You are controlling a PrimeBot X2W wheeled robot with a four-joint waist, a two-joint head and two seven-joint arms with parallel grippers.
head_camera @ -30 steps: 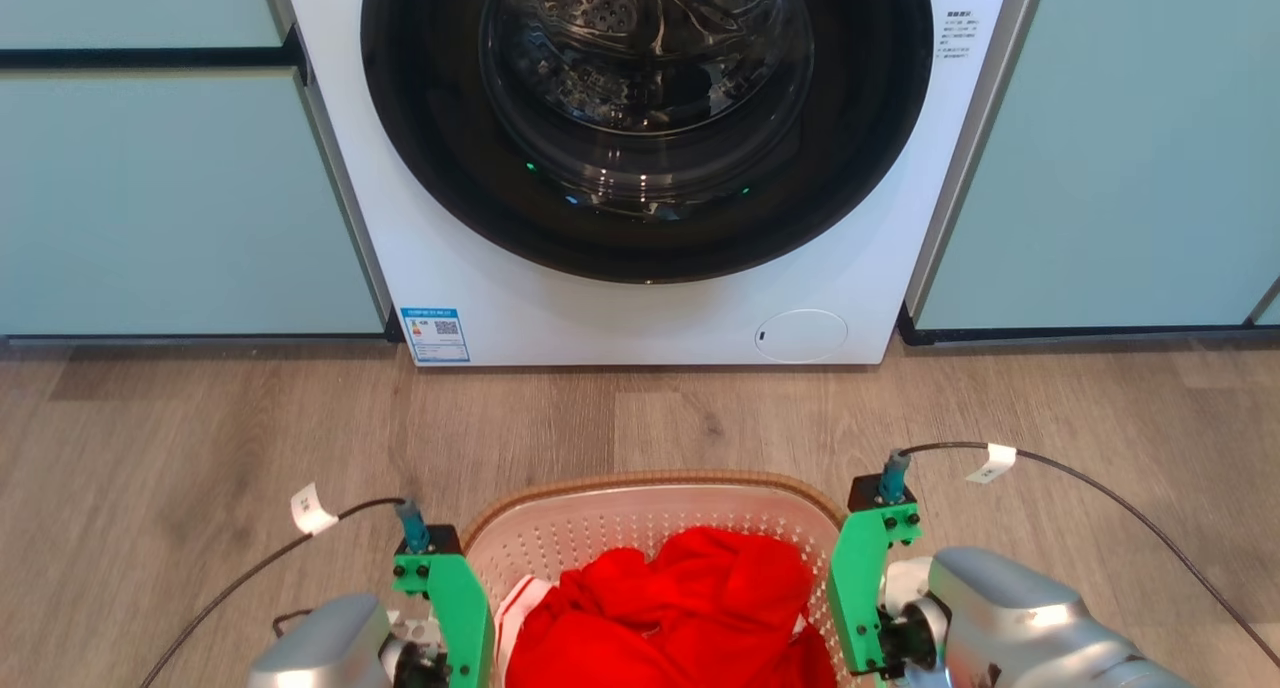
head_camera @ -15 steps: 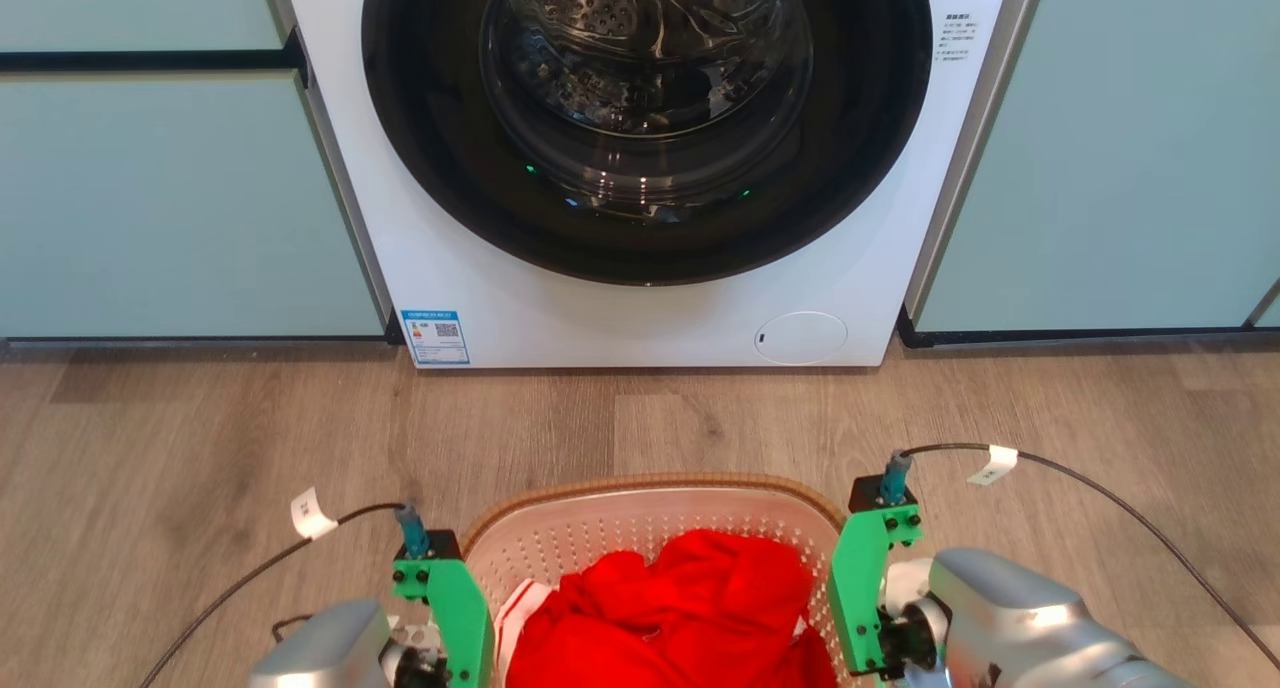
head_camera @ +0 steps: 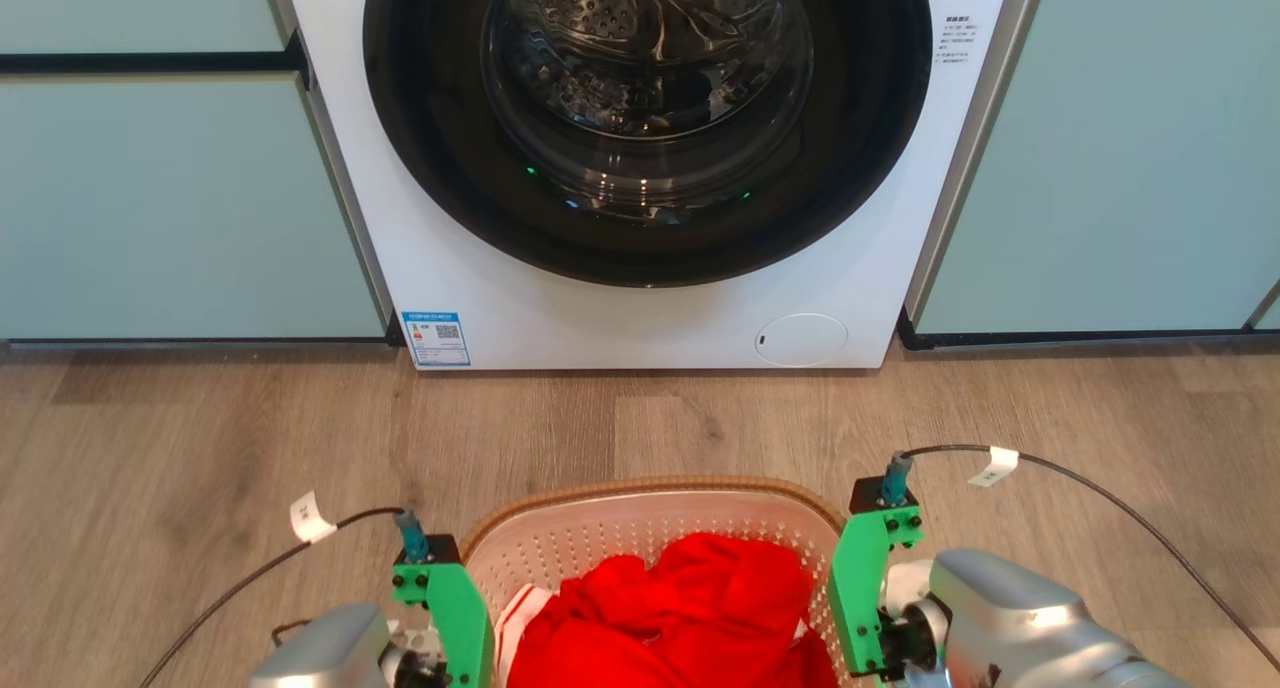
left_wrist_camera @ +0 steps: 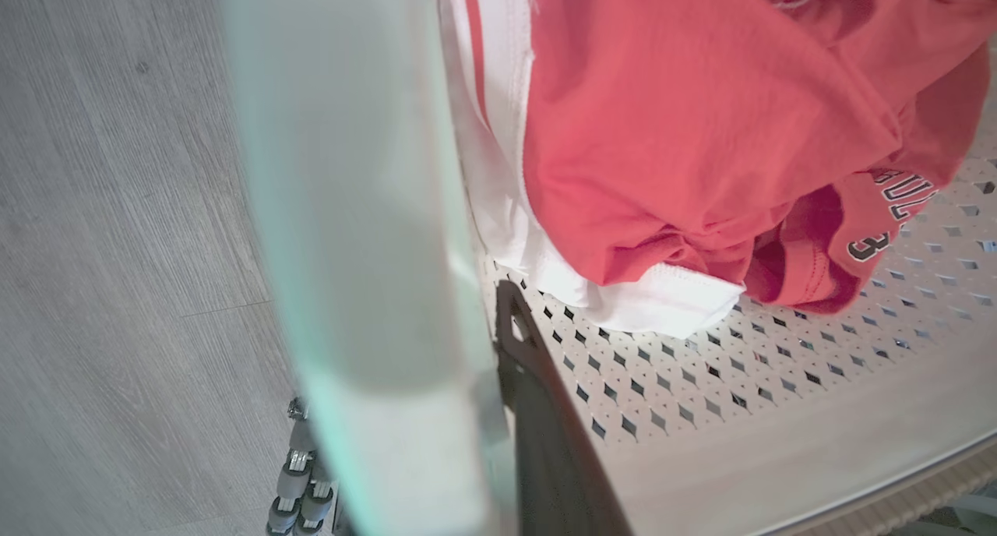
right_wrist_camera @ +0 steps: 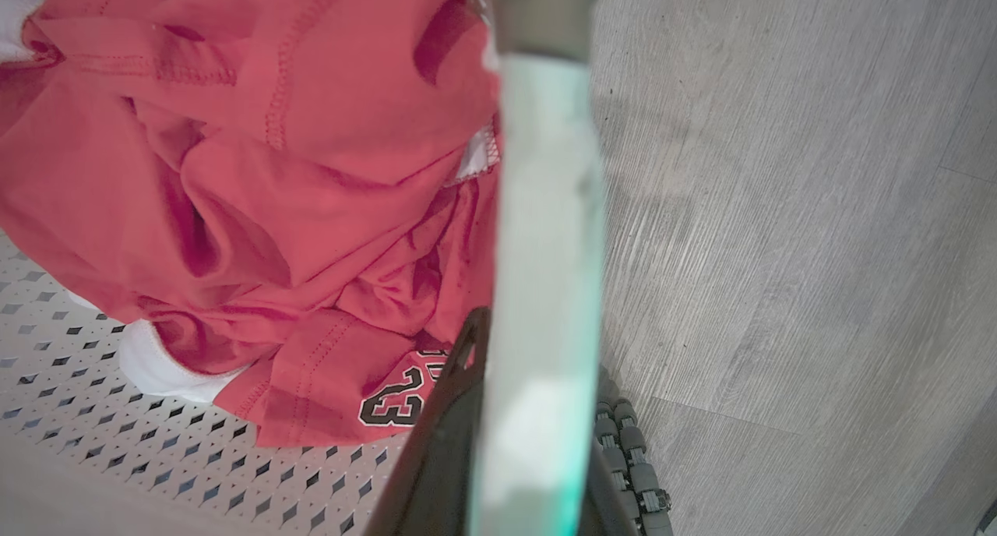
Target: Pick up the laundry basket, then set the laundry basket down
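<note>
**Both claws are holding the basket while the picture is sliding down a little**

Head view: Next to a second ago, the whole picture is sliding down a tiny bit. The washing machine [head_camera: 600, 318] at 12 o'clock and the floor [head_camera: 200, 438] are sliding too, so it is the camera that is moving. The laundry basket [head_camera: 600, 538] at 6 o'clock is sliding a hair more than they are. The left claw [head_camera: 452, 618] at 7 o'clock and the right claw [head_camera: 862, 588] at 5 o'clock are staying pressed on its two sides. Red clothes [head_camera: 690, 608] are lying inside it.

Left wrist view: One dark finger [left_wrist_camera: 537, 411] is sitting inside the basket at 6 o'clock, tight against the blurry wall. The other finger is hiding behind that wall. This claw is squeezing the wall.

Right wrist view: A dark finger [right_wrist_camera: 440, 442] is sitting inside at 6 o'clock, with the wall right beside it. This claw is squeezing the wall too.

I think the robot is carrying the basket. I cannot tell if its bottom is touching the floor. The setting down is not done yet.
</note>
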